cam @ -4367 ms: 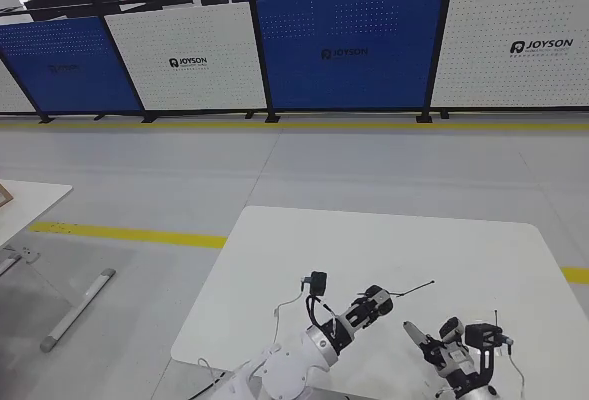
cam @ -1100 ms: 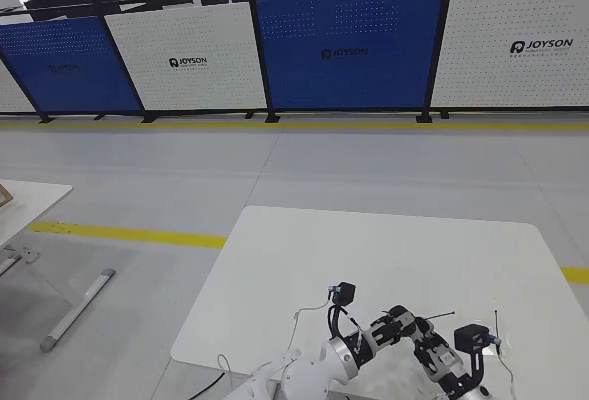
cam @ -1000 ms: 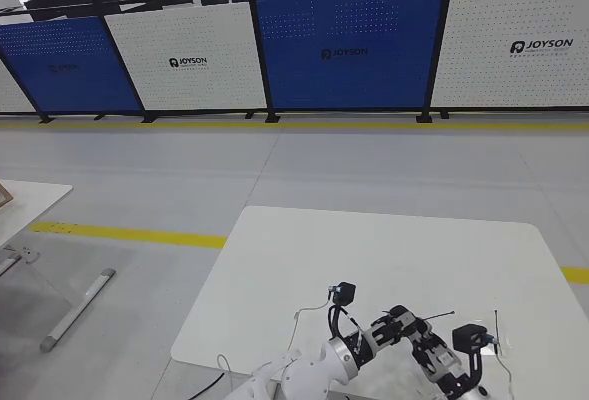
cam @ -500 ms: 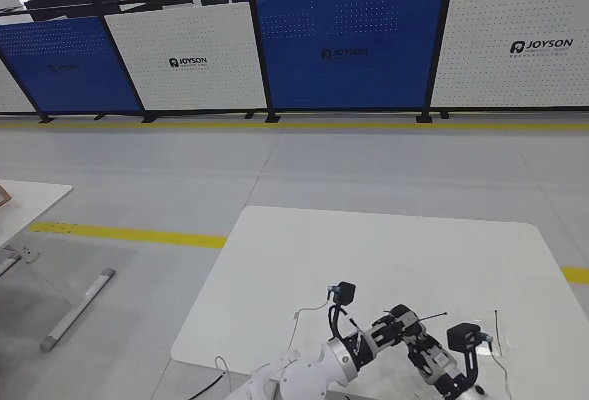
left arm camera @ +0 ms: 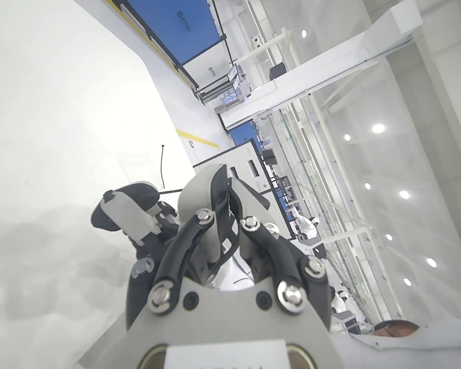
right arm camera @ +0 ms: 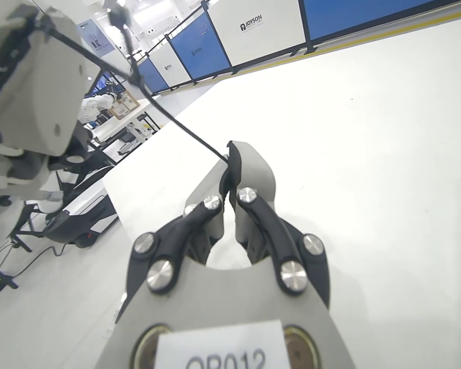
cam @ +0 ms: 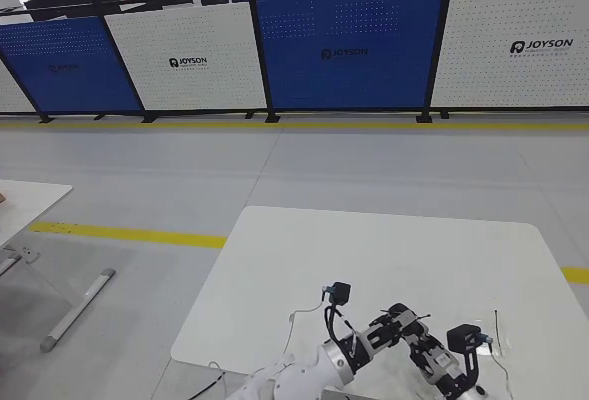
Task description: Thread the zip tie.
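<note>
Two claws: left claw [left arm camera: 226, 184] and right claw [right arm camera: 230, 161] sit close together near the table's [cam: 374, 250] 6 o'clock edge, the right one at 6 o'clock of the left.
Left claw: fingers closed, pinching the tie [right arm camera: 184, 128].
Right claw: fingers closed on the tie's other end.
Tie: held off the table, spanning the short gap between the claws.
Spare tie [cam: 495, 325]: lies flat on the table at 3 o'clock of the claws, where it lay before.
Change: 4.4 s ago the claws stood apart and the tie jutted toward 3 o'clock from the left claw alone; now the right claw has come in and holds it too, and less tie shows past the left claw.
</note>
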Tool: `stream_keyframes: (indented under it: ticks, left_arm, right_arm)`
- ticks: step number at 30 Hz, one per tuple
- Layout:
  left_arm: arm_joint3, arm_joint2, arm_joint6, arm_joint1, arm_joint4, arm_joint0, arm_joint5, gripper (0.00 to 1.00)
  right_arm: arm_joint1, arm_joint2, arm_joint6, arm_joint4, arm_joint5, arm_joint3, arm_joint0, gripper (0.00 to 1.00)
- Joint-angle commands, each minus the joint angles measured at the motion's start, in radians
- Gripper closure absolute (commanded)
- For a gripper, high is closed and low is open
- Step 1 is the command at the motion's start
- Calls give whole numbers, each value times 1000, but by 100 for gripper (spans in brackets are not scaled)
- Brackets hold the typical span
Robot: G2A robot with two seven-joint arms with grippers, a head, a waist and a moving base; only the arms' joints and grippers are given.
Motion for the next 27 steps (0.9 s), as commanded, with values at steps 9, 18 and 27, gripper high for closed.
stream_keyframes:
  ticks: [9, 18, 27]
  left_arm:
    - [-30, -8, 1, 7, 19, 26, -17, 100]
    - [-49, -12, 0, 11, 32, 40, -24, 100]
    - [-48, -8, 9, 12, 40, 39, -20, 100]
  right_arm:
    - [0, -7, -12, -6, 0, 2, 2, 100]
    - [0, -12, -17, -8, 0, 3, 6, 100]
    - [3, -14, -27, 2, 0, -1, 2, 100]
